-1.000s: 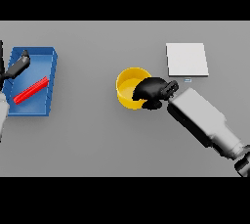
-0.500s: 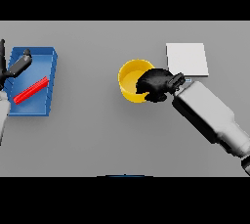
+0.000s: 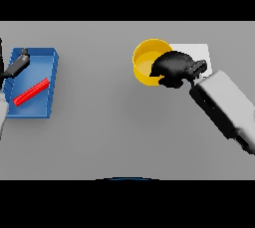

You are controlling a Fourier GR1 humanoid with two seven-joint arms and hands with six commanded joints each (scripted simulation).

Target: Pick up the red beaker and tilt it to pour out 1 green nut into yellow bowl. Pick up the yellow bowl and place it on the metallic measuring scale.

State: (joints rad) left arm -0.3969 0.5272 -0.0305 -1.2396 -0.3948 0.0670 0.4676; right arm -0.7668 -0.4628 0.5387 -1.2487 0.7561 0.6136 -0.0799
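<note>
The yellow bowl (image 3: 146,60) is at the table's middle right, and my right hand (image 3: 173,67) is shut on its right rim. Its inside looks plain yellow, and no green nut shows. The pale metallic scale (image 3: 202,51) lies just right of the bowl, mostly hidden behind my hand and wrist. Far left, the red beaker (image 3: 31,92) lies on its side inside a blue tray (image 3: 48,63). My left hand (image 3: 17,65) hangs open over the tray's left edge, above the beaker and apart from it.
The right forearm (image 3: 226,107) runs from the hand down to the lower right. The blue tray sits close to the table's left edge. Bare grey table lies between the tray and the bowl.
The right hand has carried the yellow bowl away from me and to the right, up against the scale's left side. The left hand has barely moved.
</note>
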